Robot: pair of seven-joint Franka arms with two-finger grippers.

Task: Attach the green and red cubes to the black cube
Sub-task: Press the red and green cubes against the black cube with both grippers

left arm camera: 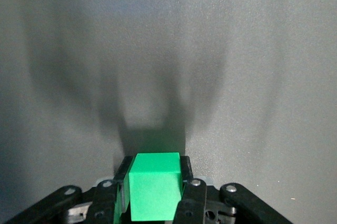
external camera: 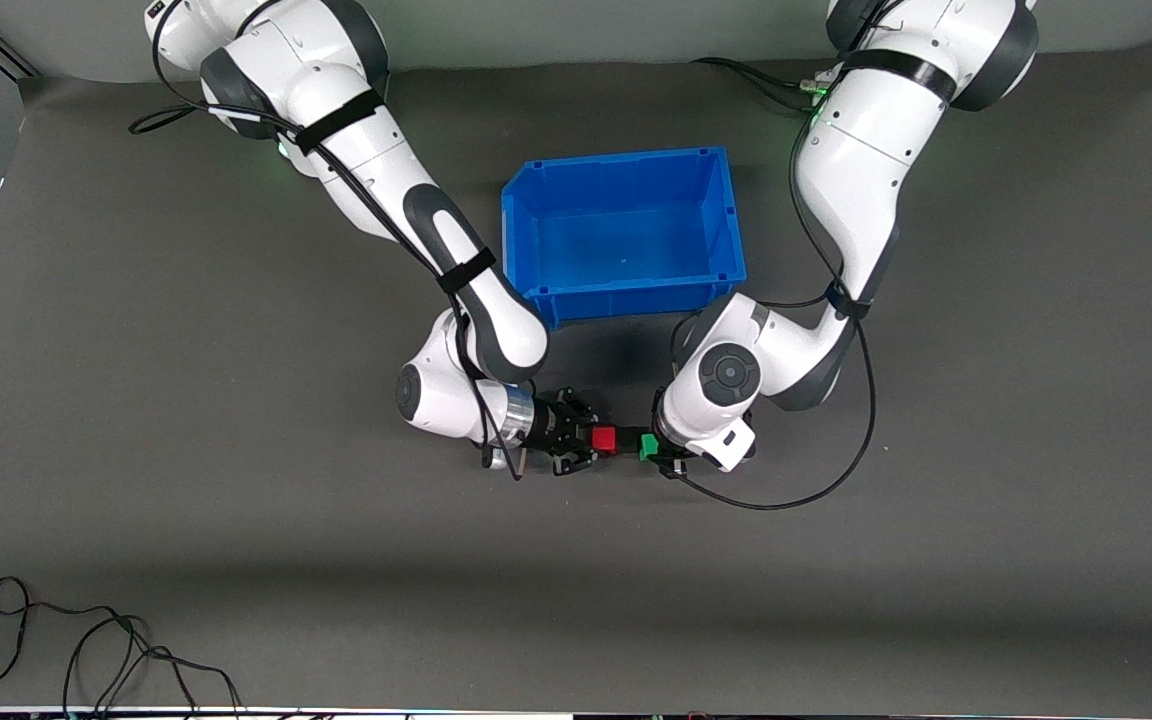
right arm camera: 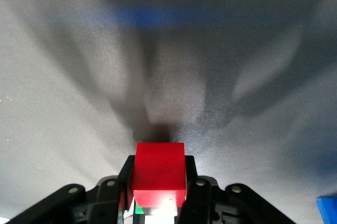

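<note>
Front view shows no readable writing or brand marks on the arms, the bin or the cubes. Both arms reach low over the grey counter [external camera: 186, 560], nearer to the camera than the blue bin [external camera: 626, 232], and their grippers face each other.

The right gripper [external camera: 586, 440] is clenched on the red cube [external camera: 604, 440]; in the right wrist view its fingers [right arm camera: 125, 179] press the sides of the red cube [right arm camera: 159, 174].

The left gripper [external camera: 658, 448] grasps the green cube [external camera: 648, 446]; the left wrist view has the green cube [left arm camera: 155, 186] squeezed between the fingers [left arm camera: 186, 174], with its shadow on the counter below.

Between the red and green cubes lies a dark gap where a black cube [external camera: 627, 443] seems to sit, though it is hard to separate from the shadow, and I cannot tell whether it touches either coloured cube.

A loose black cable [external camera: 86, 640] lies on the counter close to the camera, toward the right arm's end.
</note>
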